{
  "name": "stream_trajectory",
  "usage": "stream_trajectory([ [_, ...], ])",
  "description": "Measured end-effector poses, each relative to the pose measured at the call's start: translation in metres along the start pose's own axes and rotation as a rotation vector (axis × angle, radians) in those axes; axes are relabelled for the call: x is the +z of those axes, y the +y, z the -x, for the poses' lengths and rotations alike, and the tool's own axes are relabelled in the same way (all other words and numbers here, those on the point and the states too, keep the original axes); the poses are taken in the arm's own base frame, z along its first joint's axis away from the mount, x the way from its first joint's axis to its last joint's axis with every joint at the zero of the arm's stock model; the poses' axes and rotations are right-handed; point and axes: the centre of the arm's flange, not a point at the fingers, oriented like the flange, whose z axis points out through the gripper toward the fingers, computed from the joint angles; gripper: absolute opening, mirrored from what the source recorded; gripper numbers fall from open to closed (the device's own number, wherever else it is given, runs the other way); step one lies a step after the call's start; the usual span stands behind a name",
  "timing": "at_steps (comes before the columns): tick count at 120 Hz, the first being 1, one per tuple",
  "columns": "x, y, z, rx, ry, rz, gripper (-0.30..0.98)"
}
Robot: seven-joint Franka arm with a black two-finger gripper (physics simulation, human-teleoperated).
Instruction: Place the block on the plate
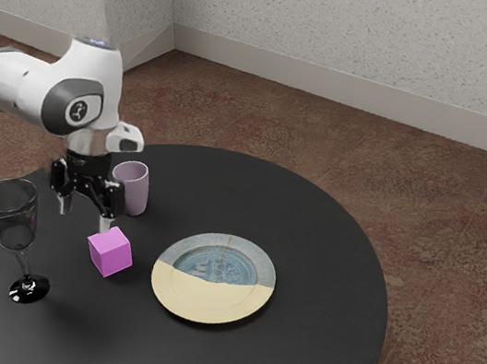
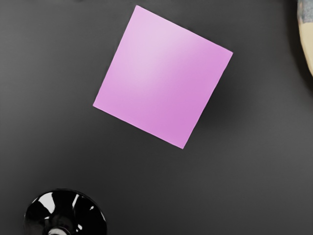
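Block near plate, claw agape.

So the pink block is sitting on a dark gray tabletop, square face showing, kinda washed out paler toward one corner. There's a soft shadow right beside it on the side facing the plate, which is just a sliver of gray-blue and cream rim, apart from the block. Roughly across the block from that, also apart from it, is a round, glossy black glass foot, super shiny, with a bit of stem.
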Motion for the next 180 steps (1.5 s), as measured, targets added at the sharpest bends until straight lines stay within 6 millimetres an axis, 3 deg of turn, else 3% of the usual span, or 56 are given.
stream_trajectory([
  [45, 0.041, -0.022, -0.041, 0.067, 0.102, -0.014, 0.69],
  [60, 0.044, -0.022, -0.046, 0.1, 0.12, -0.017, 0.69],
  [96, 0.075, -0.011, -0.051, 0.179, 0.086, 0.001, 0.69],
  [160, 0.105, -0.006, -0.072, 0.233, 0.081, 0.015, 0.69],
  [180, 0.106, -0.007, -0.073, 0.239, 0.088, 0.018, 0.65],
])
